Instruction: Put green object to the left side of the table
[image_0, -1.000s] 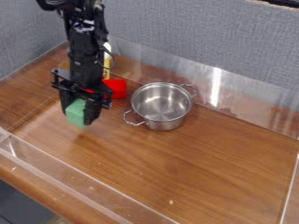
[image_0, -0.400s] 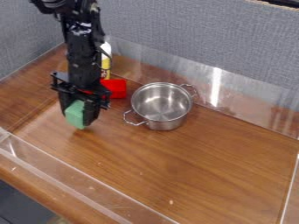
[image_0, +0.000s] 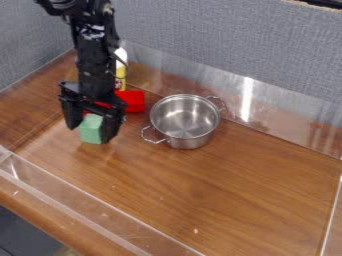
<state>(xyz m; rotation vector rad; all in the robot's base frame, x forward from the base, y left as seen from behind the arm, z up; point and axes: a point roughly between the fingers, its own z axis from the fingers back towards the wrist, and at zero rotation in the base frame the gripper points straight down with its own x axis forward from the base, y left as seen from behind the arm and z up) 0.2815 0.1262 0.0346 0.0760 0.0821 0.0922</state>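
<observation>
Gripper (image_0: 91, 128): pointing straight down over the left part of the table, jaws standing apart, one black finger showing on each side of the cube; grip released.
Cube (image_0: 92, 129): green, sitting between the spread fingers, its base looking to be resting on the wood; whether the fingers are touching its sides is too fine to tell.
Arm (image_0: 91, 55): black, rising nearly upright from the gripper toward the top edge of the view.
Table (image_0: 201, 190): brown glossy wood grain, stretching out mostly to the right of and in front of the gripper.
Walls (image_0: 54, 195): low, clear plastic, running along the table's edges; the nearest stretch is lying left of and in front of the gripper.
Block (image_0: 132, 100): red, lying just behind and to the right of the gripper, close to the arm.
Pot (image_0: 183, 120): steel, open-topped, with side handles, sitting to the right of the gripper, past the block, clear of the cube.
Yellow item (image_0: 120, 71): partly showing behind the arm, too hidden to name.
</observation>
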